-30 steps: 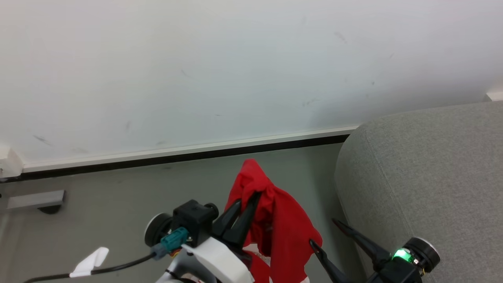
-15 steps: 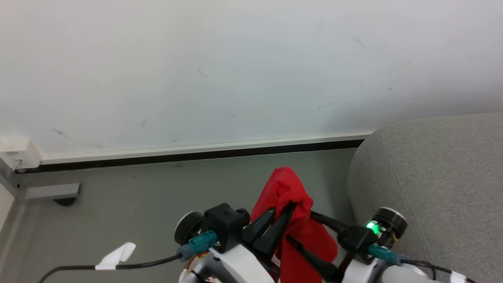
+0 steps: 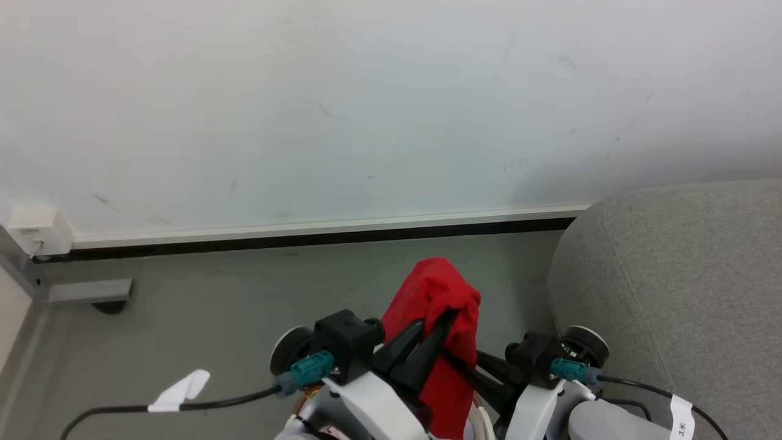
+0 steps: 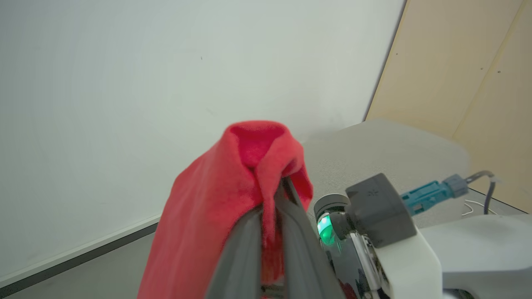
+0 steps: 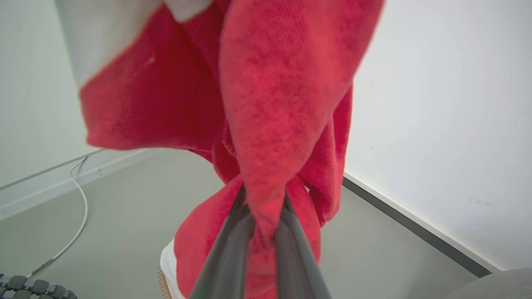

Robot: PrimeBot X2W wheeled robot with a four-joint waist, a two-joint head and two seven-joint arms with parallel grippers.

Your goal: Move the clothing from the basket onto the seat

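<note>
While pinched in left end effector (image 4: 274,189) and right end effector (image 5: 264,205), clothing (image 3: 441,292) aloft beside seat (image 3: 678,281).

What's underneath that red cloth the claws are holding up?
Below the clothing, pinched by the left claw and right claw, lie grey floor and a sliver of the basket. The hanging fabric covers the rest of it, so its contents cannot be seen.

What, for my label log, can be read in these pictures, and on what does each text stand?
"3", then one small character I cannot make out: on the white tag on the right arm's cable.
Marks on the wall box: too small to read.
No text shows on the clothing.
</note>
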